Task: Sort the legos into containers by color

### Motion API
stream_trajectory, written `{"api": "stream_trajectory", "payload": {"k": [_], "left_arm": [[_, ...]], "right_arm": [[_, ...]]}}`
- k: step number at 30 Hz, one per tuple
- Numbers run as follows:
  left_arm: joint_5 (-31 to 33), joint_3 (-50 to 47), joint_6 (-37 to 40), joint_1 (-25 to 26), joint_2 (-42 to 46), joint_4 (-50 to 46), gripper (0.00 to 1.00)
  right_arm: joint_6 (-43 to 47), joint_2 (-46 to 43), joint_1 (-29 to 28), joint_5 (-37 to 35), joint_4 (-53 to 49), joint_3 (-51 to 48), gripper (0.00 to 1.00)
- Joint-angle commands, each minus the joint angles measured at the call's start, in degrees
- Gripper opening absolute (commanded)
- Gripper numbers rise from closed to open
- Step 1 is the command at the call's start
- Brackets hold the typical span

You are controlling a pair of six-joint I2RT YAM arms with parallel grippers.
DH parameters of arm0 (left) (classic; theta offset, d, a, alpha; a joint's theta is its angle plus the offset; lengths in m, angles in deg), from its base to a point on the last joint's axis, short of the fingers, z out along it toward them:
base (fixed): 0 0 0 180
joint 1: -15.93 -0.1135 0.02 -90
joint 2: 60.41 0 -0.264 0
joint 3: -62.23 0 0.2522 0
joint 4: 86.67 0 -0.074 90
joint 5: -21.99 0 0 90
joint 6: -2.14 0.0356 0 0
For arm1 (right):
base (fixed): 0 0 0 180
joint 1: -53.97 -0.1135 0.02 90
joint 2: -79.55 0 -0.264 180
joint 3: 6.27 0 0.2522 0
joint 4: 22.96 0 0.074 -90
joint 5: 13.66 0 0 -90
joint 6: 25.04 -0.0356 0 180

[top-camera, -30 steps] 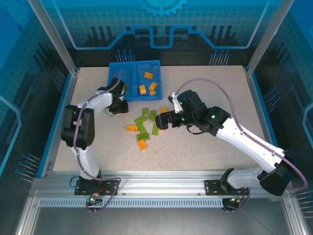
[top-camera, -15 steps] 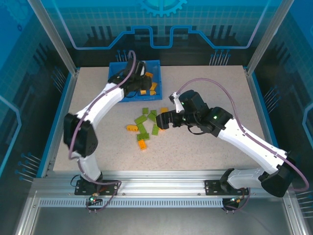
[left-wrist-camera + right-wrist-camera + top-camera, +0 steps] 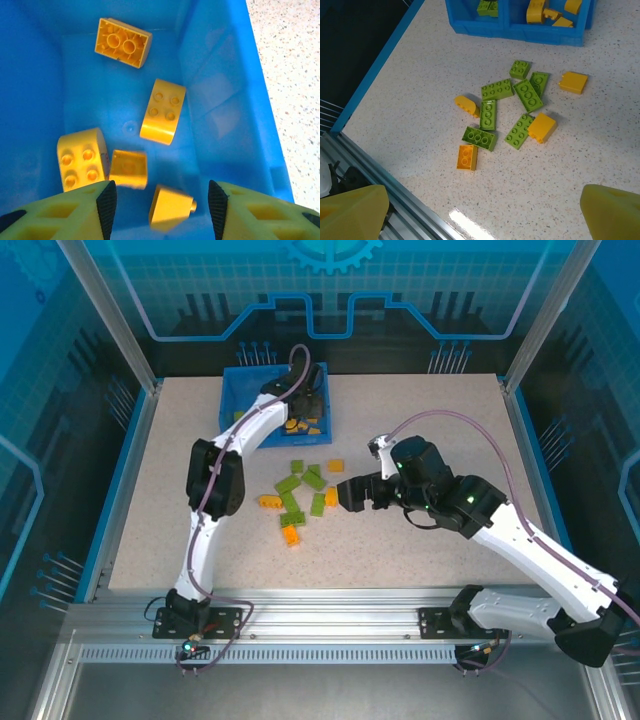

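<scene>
**A:** What stood at the left in the top view?

**B:** The tray (image 3: 240, 385), at the upper middle-left of the table (image 3: 450, 410). The left gripper (image 3: 303, 405) hung over the right compartment of it.

**A:** Did that gripper hold something?

**B:** No. In the left wrist view its fingers (image 3: 60, 215) were spread apart at the bottom of the frame. One orange brick (image 3: 170, 210) looked blurred between them and touched neither finger. Four more orange bricks (image 3: 162, 110) lay on the floor of that compartment, two of them just beside each other.

**A:** And the other compartment?

**B:** It was at the top edge of the right wrist view. There was green plastic (image 3: 487, 6) in it, but I could not count the pieces.

**A:** What lay in the middle?

**B:** The loose bricks (image 3: 300, 490), in one group at the centre of the table, below the tray. In the right wrist view I counted seven green bricks (image 3: 528, 95) and four orange. Some of them were touching.

**A:** And to the right?

**B:** The right gripper (image 3: 347, 495), just right of the group in the top view. Its fingers (image 3: 352, 212) were wide apart, at both lower corners of its wrist view, with nothing between them.
</scene>
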Motion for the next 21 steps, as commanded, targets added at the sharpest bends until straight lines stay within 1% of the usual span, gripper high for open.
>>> {"api": "stream_trajectory", "payload": {"k": [1,3,5,7,8,10,12,13,15,17,19,21], "left_arm": [[-1.36,-4.18,-1.64,0.10,9.31,1.07,0.55],[-2.49,-8.92,-2.81,0.35,14.26,2.11,0.54],[-3.38,-15.73,-4.94,0.89,20.22,4.33,0.54],[-4.22,-23.88,-8.98,1.58,27.73,7.00,0.55],[-4.24,-27.65,-11.42,2.03,30.82,7.90,0.55],[-3.43,-35.58,-18.85,3.31,37.19,9.21,0.55],[-1.99,-42.70,-26.98,5.29,42.29,9.63,0.58],[-1.47,-45.84,-29.21,6.48,44.69,9.72,0.59],[0.03,-50.34,-30.60,8.58,48.67,9.31,0.60],[2.94,-54.40,-30.70,10.53,53.44,8.39,0.64],[4.91,-57.79,-28.91,11.22,59.59,7.21,0.69],[5.60,-59.37,-25.34,11.30,65.35,4.42,0.73]], "right_arm": [[-0.28,-0.16,0.44,-1.07,-0.44,-0.69,1.00],[-0.20,0.54,0.53,-0.82,0.10,-0.51,1.00],[0.10,1.46,0.56,-0.76,0.71,-0.60,1.00],[1.14,2.97,0.70,-1.28,0.84,-0.60,1.00],[1.67,3.40,0.70,-1.72,0.70,-0.60,1.00],[3.31,4.71,0.74,-3.57,0.69,-0.73,1.00],[5.66,5.77,1.05,-3.94,1.91,-1.44,1.00],[7.82,6.39,0.92,-3.47,3.32,-1.86,1.00],[12.31,8.05,0.91,-2.37,5.92,-2.52,1.00],[16.39,10.70,1.06,-1.62,7.99,-2.63,1.00],[19.65,14.89,1.18,-1.14,9.21,-1.69,1.00],[21.34,19.97,1.41,-1.33,9.48,0.13,1.00]]}}
